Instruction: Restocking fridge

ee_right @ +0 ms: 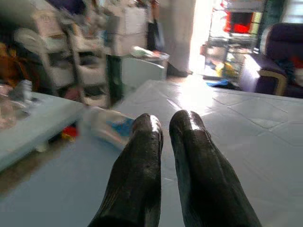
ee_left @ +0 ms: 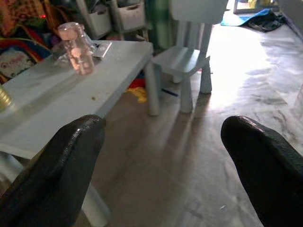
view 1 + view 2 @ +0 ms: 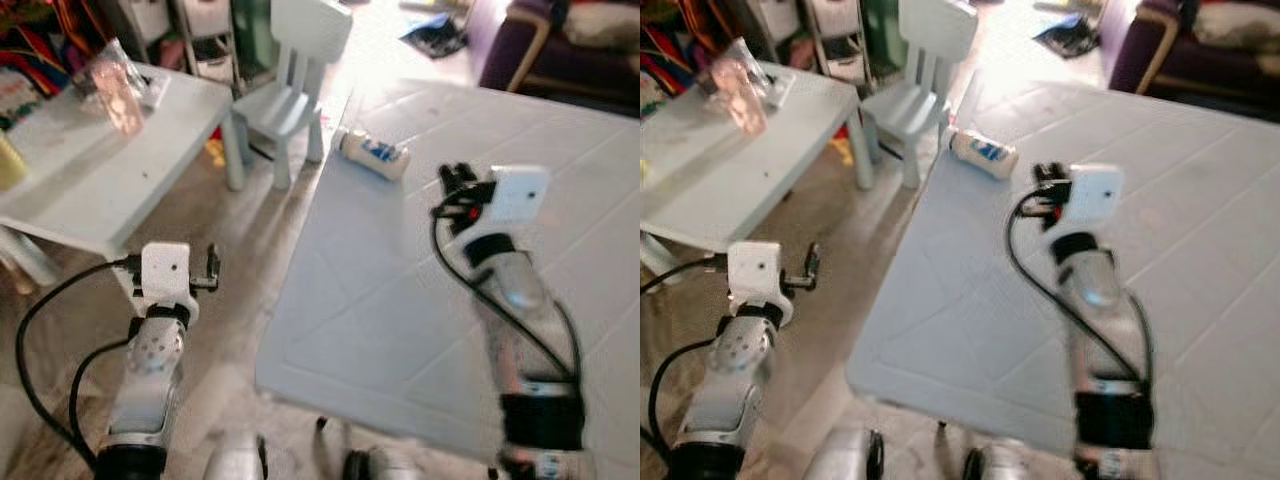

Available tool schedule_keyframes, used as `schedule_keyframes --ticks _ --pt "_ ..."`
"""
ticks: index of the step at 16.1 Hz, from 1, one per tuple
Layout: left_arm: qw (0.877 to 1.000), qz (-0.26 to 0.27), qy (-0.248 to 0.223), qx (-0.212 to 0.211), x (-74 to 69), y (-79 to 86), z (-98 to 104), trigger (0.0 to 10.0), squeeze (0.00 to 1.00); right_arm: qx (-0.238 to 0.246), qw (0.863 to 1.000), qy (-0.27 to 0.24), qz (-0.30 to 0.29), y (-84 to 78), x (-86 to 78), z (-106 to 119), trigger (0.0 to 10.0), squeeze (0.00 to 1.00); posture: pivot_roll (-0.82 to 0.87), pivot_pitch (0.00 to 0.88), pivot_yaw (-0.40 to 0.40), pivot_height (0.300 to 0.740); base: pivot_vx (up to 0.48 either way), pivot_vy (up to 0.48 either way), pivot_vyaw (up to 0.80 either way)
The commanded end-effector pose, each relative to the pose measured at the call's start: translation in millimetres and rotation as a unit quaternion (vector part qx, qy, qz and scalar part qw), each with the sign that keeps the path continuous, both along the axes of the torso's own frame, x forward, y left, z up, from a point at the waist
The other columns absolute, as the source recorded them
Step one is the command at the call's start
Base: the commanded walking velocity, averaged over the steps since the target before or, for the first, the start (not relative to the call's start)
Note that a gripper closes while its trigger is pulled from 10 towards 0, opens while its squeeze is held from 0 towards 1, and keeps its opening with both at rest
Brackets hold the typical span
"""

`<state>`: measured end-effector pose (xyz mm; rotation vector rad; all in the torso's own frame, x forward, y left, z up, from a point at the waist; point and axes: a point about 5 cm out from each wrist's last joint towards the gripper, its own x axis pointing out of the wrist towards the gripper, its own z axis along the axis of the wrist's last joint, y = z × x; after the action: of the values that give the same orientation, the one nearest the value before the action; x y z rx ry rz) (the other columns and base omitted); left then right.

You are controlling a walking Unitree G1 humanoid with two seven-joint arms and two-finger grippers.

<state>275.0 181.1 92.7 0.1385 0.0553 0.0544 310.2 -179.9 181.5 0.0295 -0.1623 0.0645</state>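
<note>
White bottle with a blue label [image 3: 372, 153] lies on its side at the far left corner of the large pale blue table [image 3: 400, 330]. Near it, the right gripper [image 3: 458, 181] hovers above the tabletop, fingers [image 1: 142, 156] slightly apart, empty. Left gripper [image 2: 161, 156] hangs spread wide above the floor, beside a small white table [image 3: 90, 170].

Glossy black fingers [image 1: 142, 175] — matt pale table [image 3: 400, 330].

A home playroom: child's chair [image 3: 295, 85], low white tables [image 3: 110, 160], armchair [image 1: 270, 71].
</note>
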Motion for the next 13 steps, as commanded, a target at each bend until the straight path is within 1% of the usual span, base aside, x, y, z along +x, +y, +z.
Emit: schedule_keyframes --ticks 1,2,3,4,6,7,8,9,10,11,13 --pt "1.000 -0.008 0.003 0.011 -3.1 -0.4 1.0 10.0 0.00 -0.008 1.000 -0.001 -0.021 -16.7 4.1 2.2 10.0 0.00 0.11 0.142 -0.021 0.740 0.000 0.000 0.00" --pt "1.000 -0.009 0.004 0.013 -4.7 1.2 1.3 10.0 0.00 -0.012 1.000 0.001 -0.025 -24.2 7.5 3.6 10.0 1.00 0.12 0.153 -0.013 0.740 0.000 0.000 0.00" --pt "1.000 -0.011 0.008 0.018 -8.0 3.7 2.2 10.0 0.00 -0.026 0.999 0.010 -0.023 -33.6 15.0 5.0 10.0 1.00 0.13 0.167 -0.002 0.740 0.000 0.000 0.00" --pt "1.000 -0.013 0.010 0.024 -11.6 7.7 3.6 10.0 0.00 -0.045 0.999 0.009 -0.003 -33.5 20.7 8.8 10.0 1.00 0.14 0.187 0.013 0.740 0.000 0.000 0.00" --pt "0.999 -0.012 0.011 0.030 -16.9 14.3 7.7 10.0 0.00 -0.075 0.996 0.008 0.037 -28.7 28.4 12.8 10.0 1.00 0.17 0.217 0.029 0.740 0.000 0.000 0.00" --pt "0.999 -0.005 0.011 0.041 -20.4 20.9 11.5 10.0 0.00 -0.107 0.992 0.006 0.060 -25.5 36.5 17.3 10.0 1.00 0.19 0.236 0.037 0.740 0.000 0.000 0.00" --pt "0.999 -0.004 0.012 0.043 -21.2 22.6 12.3 10.0 0.00 -0.114 0.991 0.006 0.066 -25.0 39.1 18.4 10.0 1.00 0.20 0.239 0.038 0.740 0.000 0.000 0.00" --pt "0.999 0.004 0.013 0.046 -23.2 26.3 14.1 10.0 0.00 -0.127 0.988 0.002 0.083 -23.5 45.2 22.2 10.0 1.00 0.21 0.247 0.042 0.740 0.000 0.000 0.00" --pt "0.999 0.008 0.014 0.050 -25.5 29.7 16.5 10.0 0.00 -0.155 0.983 -0.007 0.102 -21.4 53.0 30.1 10.0 1.00 0.22 0.265 0.048 0.740 0.000 0.000 0.00" --pt "0.998 0.010 0.016 0.053 -28.6 32.3 18.9 10.0 0.00 -0.168 0.979 -0.018 0.115 -20.9 59.1 37.7 10.0 1.00 0.24 0.275 0.053 0.740 0.000 0.000 0.00" --pt "0.998 0.011 0.023 0.056 -34.8 34.0 20.2 10.0 0.00 -0.209 0.971 -0.040 0.108 -25.5 72.7 55.6 10.0 1.00 0.26 0.284 0.059 0.740 0.000 0.000 0.00"
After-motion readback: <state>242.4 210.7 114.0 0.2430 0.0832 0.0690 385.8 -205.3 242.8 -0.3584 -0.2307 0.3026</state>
